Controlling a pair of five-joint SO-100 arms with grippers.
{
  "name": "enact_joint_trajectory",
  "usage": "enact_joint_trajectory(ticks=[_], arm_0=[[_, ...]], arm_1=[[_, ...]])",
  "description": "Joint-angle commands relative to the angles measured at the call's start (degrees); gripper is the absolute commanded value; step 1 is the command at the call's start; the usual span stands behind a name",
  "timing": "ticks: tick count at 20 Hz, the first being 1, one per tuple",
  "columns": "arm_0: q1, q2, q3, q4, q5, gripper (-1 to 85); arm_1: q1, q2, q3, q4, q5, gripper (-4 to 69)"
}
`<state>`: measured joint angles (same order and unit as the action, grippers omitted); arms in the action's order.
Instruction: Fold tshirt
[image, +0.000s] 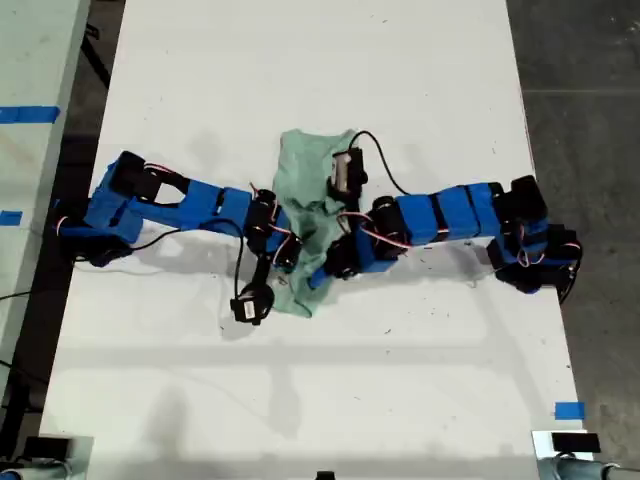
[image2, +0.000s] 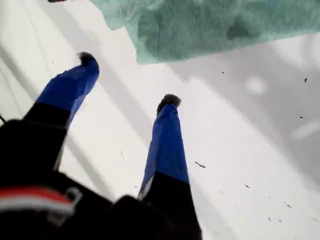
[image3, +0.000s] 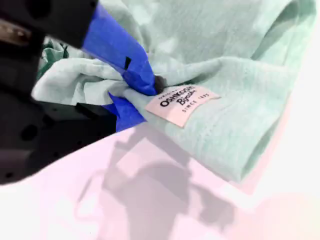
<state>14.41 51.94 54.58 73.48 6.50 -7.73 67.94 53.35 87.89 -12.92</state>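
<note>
My second gripper (image3: 145, 97) clamps its blue jaws on a bunched fold of the mint-green tshirt (image3: 235, 95), right beside the small white tag (image3: 182, 104), the cloth lifted a little off the surface. My first gripper (image2: 127, 82) hangs with jaws apart and empty just short of the tshirt's edge. In the exterior view, the crumpled tshirt (image: 310, 185) lies mid-way across the white table (image: 400, 80), both blue arms meeting over it.

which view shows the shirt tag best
The second wrist view: the tag is close, beside my second gripper, shut on the tshirt. The exterior and first wrist views show cloth, no tag.
</note>
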Motion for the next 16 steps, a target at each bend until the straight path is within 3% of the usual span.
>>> enact_joint_trajectory(ticks=[1,7,16], arm_0=[[-0.53,1.49,-4.22,0.18,0.62,0.0],[-1.05,2.37,-4.22,1.14,0.88,0.1],[-1.41,2.20,-4.22,0.79,1.14,0.0]], arm_1=[[1.14,6.42,-0.44,1.58,-0.88,26.9],[1.05,8.88,-0.88,1.85,-1.05,28.9],[1.49,-6.42,-5.45,-6.24,-1.32,28.3]])
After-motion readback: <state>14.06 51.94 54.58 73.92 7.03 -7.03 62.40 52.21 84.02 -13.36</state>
